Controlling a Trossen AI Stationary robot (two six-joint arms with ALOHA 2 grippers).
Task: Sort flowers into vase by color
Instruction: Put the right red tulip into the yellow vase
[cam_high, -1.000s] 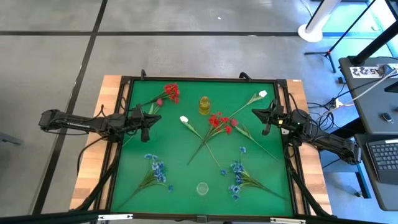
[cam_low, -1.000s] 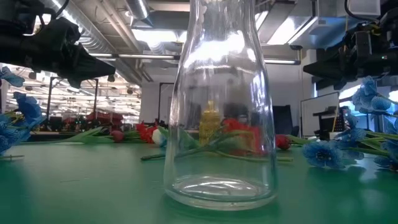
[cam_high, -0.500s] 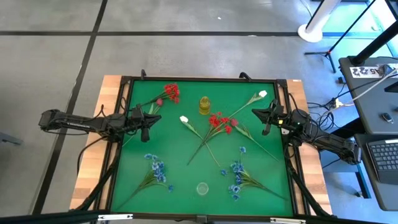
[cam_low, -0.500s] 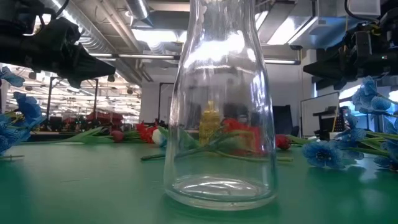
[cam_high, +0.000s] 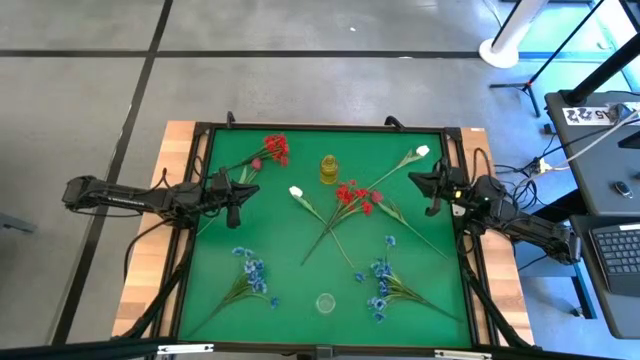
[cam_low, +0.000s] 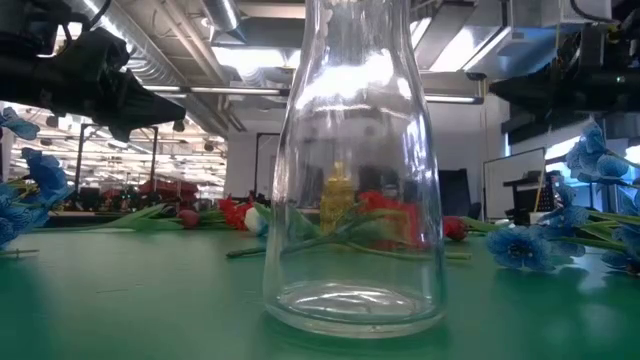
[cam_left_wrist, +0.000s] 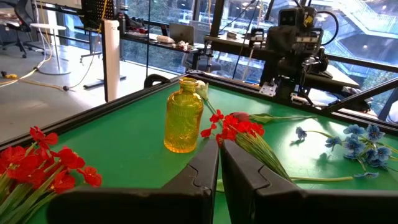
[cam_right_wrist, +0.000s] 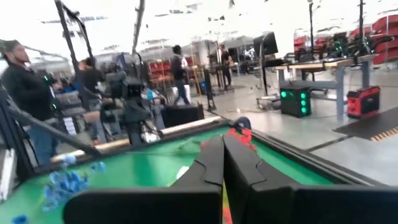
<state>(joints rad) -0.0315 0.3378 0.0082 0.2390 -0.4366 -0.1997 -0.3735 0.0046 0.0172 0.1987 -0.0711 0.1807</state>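
**Flowers all on the mat, both vases empty**

Flowers lay scattered over the green mat: we saw red ones near the middle and far left, white ones at the far right and left of the middle, blue ones along the near side. We found nothing in the yellow vase or the clear glass vase. The left gripper and right gripper hovered at opposite edges, each with fingers pressed together on nothing.

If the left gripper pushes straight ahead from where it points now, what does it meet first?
Probably the red flowers at mid-table; the left gripper, shut, points just past the yellow vase, though depth is hard to judge.
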